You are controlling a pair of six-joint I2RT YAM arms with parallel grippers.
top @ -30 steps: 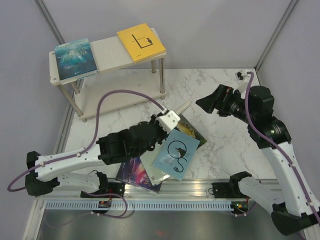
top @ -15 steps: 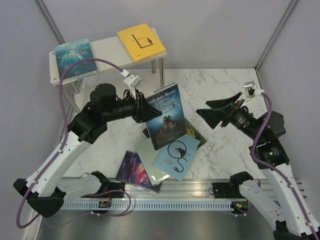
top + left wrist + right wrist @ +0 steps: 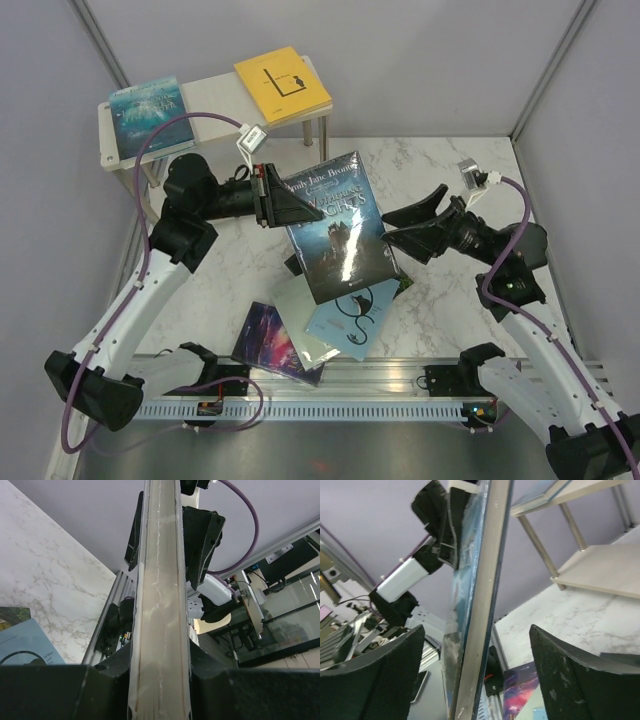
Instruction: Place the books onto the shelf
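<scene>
My left gripper [image 3: 272,205] is shut on the left edge of a navy book [image 3: 335,228] and holds it upright above the table. In the left wrist view its page edge [image 3: 160,590] runs up between my pads [image 3: 107,685]. My right gripper [image 3: 405,228] is open around the book's right edge [image 3: 481,595], and both fingers [image 3: 382,680] stand apart from it. The shelf [image 3: 215,100] at the back left carries a teal book [image 3: 150,118] and a yellow book [image 3: 282,84]. On the table lie a light blue book [image 3: 352,318], a purple galaxy book [image 3: 270,342] and a green book [image 3: 398,278].
A pale book [image 3: 298,312] lies under the light blue one. The shelf's lower board [image 3: 602,570] shows in the right wrist view. Grey walls close the left and right sides. A metal rail [image 3: 330,385] runs along the near edge.
My left arm lifted the navy book off the pile and raised it upright. The right gripper swung in toward the book's right edge and now straddles it.
</scene>
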